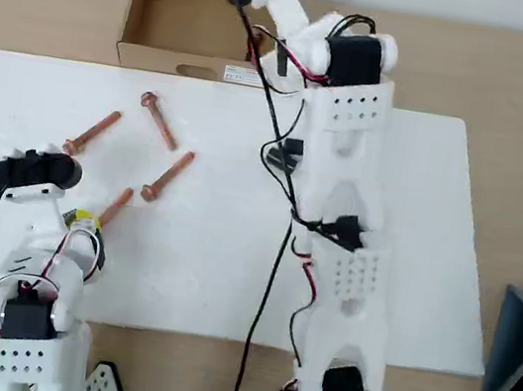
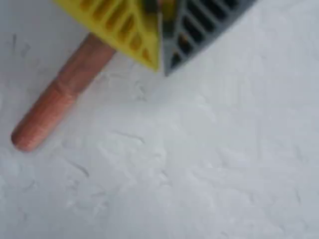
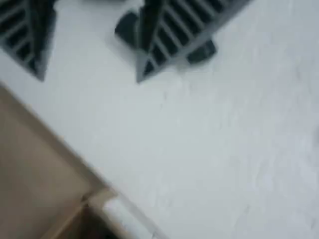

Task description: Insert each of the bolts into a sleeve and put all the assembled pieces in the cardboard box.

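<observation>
Arms over bench (image 1: 51, 10).
Left fingers (image 2: 124, 25) pinch a bolt (image 2: 60, 99) (8 o'clock); right fingers (image 3: 169, 30) open, by box (image 1: 170, 20) at 12.

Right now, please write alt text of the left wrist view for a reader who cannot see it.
A copper-coloured bolt sticks out from under the yellow finger of the left gripper, whose yellow and grey fingers meet, over a white sheet.

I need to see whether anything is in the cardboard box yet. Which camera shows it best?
The high view: it looks down into the open cardboard box, where a bolt shows at the right. The right wrist view catches one brown corner of it. The left wrist view looks at a bolt on the white sheet.
</observation>
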Robot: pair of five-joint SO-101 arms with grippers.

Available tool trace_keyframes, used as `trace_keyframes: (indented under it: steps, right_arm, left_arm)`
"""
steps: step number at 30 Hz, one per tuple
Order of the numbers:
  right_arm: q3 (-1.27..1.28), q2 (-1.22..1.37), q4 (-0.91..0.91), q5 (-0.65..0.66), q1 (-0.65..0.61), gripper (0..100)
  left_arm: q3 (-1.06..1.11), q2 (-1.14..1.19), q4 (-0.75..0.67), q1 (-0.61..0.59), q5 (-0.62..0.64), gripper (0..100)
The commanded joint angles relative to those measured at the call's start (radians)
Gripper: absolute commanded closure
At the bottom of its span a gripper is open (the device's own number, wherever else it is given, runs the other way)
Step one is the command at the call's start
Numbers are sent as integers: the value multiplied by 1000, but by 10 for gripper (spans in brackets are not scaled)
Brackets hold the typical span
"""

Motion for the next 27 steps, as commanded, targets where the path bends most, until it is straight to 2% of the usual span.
trace_keyframes:
  steps: [1,7,11,20,27]
  right_arm:
    - [203,-188,21,26,21,854]
    - [579,-355,20,140,21,854]
    - [737,-395,18,203,21,854]
    - [802,-337,-2,338,21,853]
    - [805,-265,-20,367,18,855]
  left_arm:
    - [-5,-7,-2,-12,-8,997]
    - [-5,-7,-2,-12,-8,997]
    - [-5,-7,-2,-14,-8,997]
    - [-5,-7,-2,-14,-6,997]
    - [-5,-7,-2,-14,-5,997]
